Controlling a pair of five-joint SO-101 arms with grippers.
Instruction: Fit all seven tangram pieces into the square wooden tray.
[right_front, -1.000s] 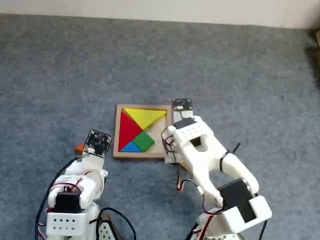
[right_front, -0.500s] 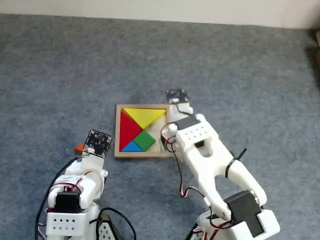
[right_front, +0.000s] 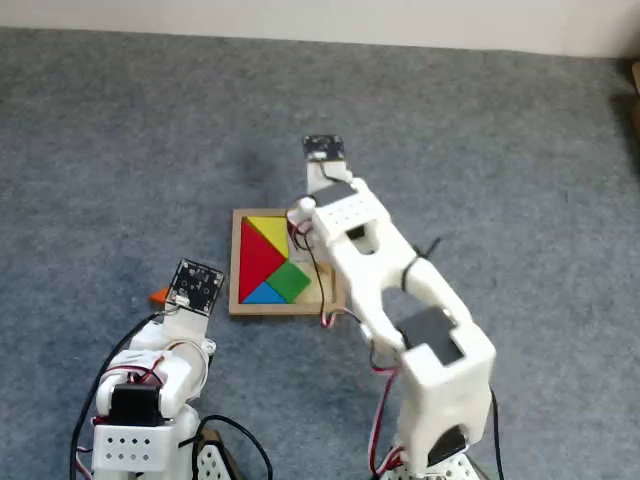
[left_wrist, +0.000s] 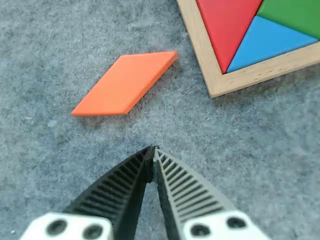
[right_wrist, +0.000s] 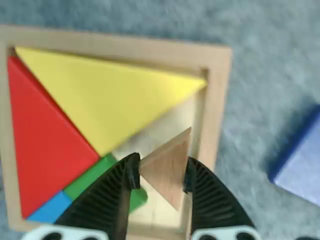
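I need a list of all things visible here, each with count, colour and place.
wooden tray: 1, light wood, on the carpet
yellow triangle: 1, yellow, in the tray
red triangle: 1, red, in the tray
green square: 1, green, in the tray
blue triangle: 1, blue, in a tray corner
orange parallelogram: 1, orange, on the carpet outside the tray
small triangle: 1, wood-coloured, over the tray's bare part
blue piece: 1, violet-blue, on the carpet beside the tray
carpet: 1, grey
left gripper: 1, black, shut, near the orange parallelogram
right gripper: 1, black, shut on the small triangle
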